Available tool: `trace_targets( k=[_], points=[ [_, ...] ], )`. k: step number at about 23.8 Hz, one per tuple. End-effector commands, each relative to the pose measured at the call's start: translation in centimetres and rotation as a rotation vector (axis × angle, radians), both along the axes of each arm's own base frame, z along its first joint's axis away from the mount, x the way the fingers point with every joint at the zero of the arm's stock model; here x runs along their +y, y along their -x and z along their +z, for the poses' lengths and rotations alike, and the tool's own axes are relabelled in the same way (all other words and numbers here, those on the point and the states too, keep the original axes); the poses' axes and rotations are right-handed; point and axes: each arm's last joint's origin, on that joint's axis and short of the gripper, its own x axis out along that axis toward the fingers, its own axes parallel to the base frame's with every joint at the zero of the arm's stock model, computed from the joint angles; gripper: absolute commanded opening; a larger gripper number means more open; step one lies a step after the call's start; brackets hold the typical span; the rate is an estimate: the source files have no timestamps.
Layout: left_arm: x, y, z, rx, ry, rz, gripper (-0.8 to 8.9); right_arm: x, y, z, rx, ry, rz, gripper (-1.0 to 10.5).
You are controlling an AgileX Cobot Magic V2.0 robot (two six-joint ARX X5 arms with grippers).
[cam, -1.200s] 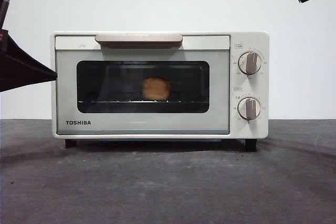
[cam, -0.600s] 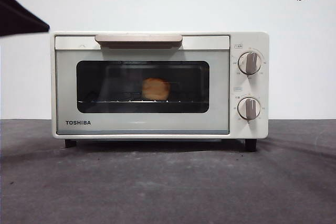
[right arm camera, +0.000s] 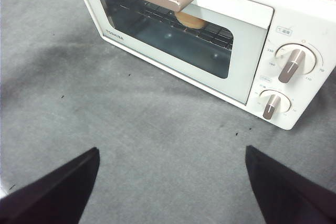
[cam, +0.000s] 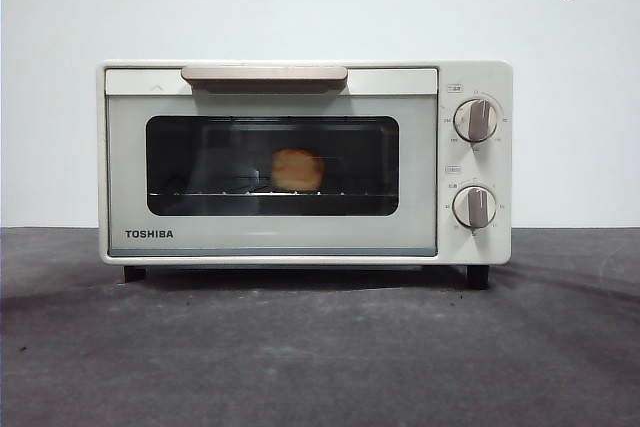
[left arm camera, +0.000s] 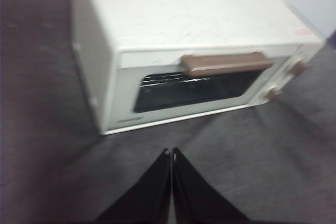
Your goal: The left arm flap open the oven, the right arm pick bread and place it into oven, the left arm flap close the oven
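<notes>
Black fingers (left arm camera: 157,192) of our left gripper (left arm camera: 171,153) are pressed together, with nothing between them, and they hang above the dark table (left arm camera: 47,77). Ahead of their tips, well apart, stands the oven (left arm camera: 173,19) with its door shut and its brown handle (left arm camera: 226,62) untouched. Our right gripper (right arm camera: 170,182) has its fingers (right arm camera: 58,187) spread wide and empty; the same oven lies beyond them, and the bread (right arm camera: 190,21) shows through the glass, resting on the rack.

Half a second ago a dark arm tip was at the left edge of the front view; now it is gone, so we judge that our left arm has drawn back from the oven. The other tip at the top right corner has stayed nearly where it was. In the front view the bread sits in the middle of the rack behind the closed door (cam: 272,175). We judge that all three steps are done and that only the left arm is retreating.
</notes>
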Motion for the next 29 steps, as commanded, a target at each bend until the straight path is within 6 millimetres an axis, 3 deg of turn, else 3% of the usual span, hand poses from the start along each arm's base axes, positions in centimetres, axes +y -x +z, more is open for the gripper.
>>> trace_targets(
  k=[1, 10, 11, 15, 29],
  points=[
    [0.2, 1.3, 0.4, -0.035, -0.074, -0.014, 0.14, 0.2, 0.0, 0.4, -0.011, -0.015, 0.005, 4.4],
    [0.2, 2.3, 0.2, -0.037, -0.097, -0.029, 0.14, 0.3, -0.1, 0.3, -0.007, -0.010, 0.005, 4.3],
    [0.2, 2.3, 0.3, -0.038, -0.097, -0.029, 0.14, 0.3, -0.1, 0.3, -0.006, -0.010, 0.005, 3.8],
    [0.2, 2.3, 0.3, -0.039, -0.096, -0.029, 0.14, 0.3, -0.1, 0.3, -0.007, -0.007, 0.006, -0.1],
    [0.2, 2.3, 0.3, -0.040, -0.094, -0.027, 0.15, 0.2, -0.1, 0.3, 0.002, -0.020, -0.002, 0.1]
  ],
)
